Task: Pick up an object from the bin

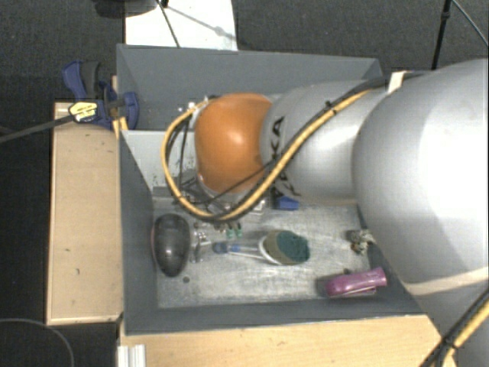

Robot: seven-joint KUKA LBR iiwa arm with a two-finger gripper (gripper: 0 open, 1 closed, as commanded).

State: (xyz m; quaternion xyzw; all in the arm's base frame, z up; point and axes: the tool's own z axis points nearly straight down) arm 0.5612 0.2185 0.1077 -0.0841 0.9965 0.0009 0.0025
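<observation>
**Desk:** What is labelled in this view?

**Operator:** My arm (pixel 397 167) enters from the right and covers the upper right of the grey bin (pixel 141 281). Its orange wrist cover (pixel 229 140) sits over the bin's left half. A yellow and black cable (pixel 302 134) loops round the cover.

**Desk:** And the claw?

**Operator:** The claw (pixel 203 234) is below the orange cover, low over the bin floor at the left. I cannot tell whether it is apart or together, because the cover and cable hide most of it.

**Desk:** Which thing is nearest?

**Operator:** A dark grey computer mouse (pixel 170 243), lying just left of the claw near the left wall. Just right of the claw begins the clear handle of a brush (pixel 284 247), whose round green head lies toward the bin's middle. Whether the claw touches either, I cannot tell.

**Desk:** The rest?

**Operator:**
- A purple tube-shaped thing (pixel 353 283) lies near the front wall at the right.
- A small blue thing (pixel 286 202) is half under the arm.
- A small metal piece (pixel 357 239) sits at the arm's edge, well apart from the claw
</observation>
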